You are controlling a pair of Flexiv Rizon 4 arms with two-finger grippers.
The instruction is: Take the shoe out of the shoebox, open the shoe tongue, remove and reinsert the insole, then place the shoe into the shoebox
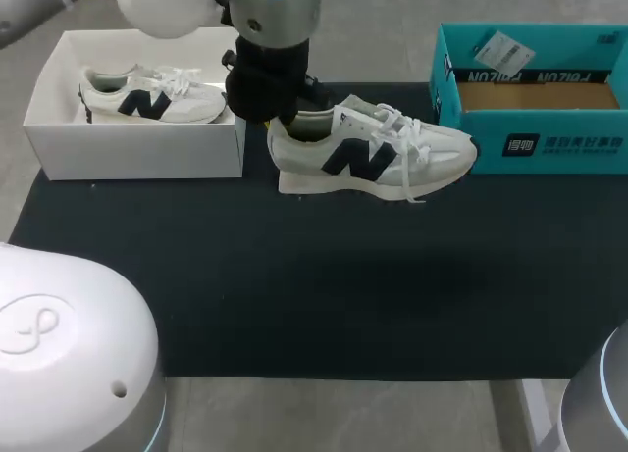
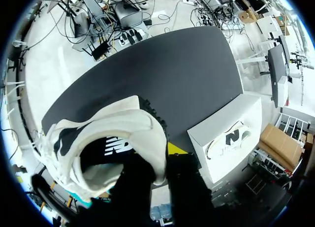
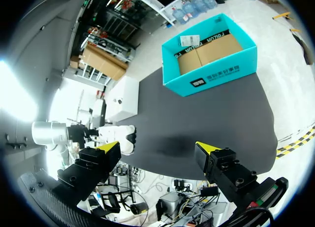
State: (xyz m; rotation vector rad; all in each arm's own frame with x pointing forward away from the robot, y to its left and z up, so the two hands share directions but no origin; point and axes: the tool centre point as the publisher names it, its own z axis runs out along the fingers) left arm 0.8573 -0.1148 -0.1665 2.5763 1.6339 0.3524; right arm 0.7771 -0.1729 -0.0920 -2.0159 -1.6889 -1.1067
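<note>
The left arm is glossy white and rounded, its grey joint ringed in cyan light above a black wrist block. At near left, a white dome bears an embossed loop mark. The right gripper has black, screw-studded fingers tipped with yellow wedges.

My table has a flat black top that fills most of the head view. An open white shoebox sits on it at the far left corner. An open teal cardboard box sits at the far right corner, well apart from the first. Between them, near the far edge, is a white sneaker with a dark side logo, toe toward the teal box. Its sole does not touch the tabletop.
</note>
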